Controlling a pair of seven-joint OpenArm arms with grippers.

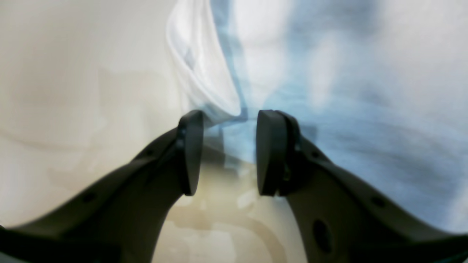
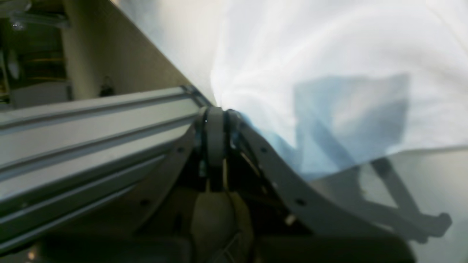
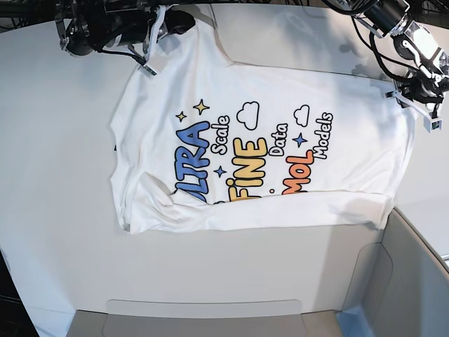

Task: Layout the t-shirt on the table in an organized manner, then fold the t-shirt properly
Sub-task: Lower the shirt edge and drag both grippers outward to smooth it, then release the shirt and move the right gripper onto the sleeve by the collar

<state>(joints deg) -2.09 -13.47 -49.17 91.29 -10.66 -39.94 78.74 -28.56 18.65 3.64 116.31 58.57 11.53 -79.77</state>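
The white t-shirt (image 3: pixel 295 95) lies spread on the white table (image 3: pixel 56 182), print side up, its lower edge folded over the letters. My right gripper (image 3: pixel 153 43) is at the shirt's far left corner. In the right wrist view it (image 2: pixel 217 113) is shut on a pinch of the shirt's cloth (image 2: pixel 329 44). My left gripper (image 3: pixel 421 105) is at the shirt's right edge. In the left wrist view it (image 1: pixel 228 153) is open well above the table, with the shirt's hem (image 1: pixel 204 73) right ahead of the fingertips (image 1: pixel 272 153). The neck label is hidden.
A grey-white plastic bin (image 3: pixel 410 281) stands along the near edge and the near right corner. An aluminium rail (image 2: pixel 91 120) runs beside the right gripper. Bare tabletop shows left of the shirt.
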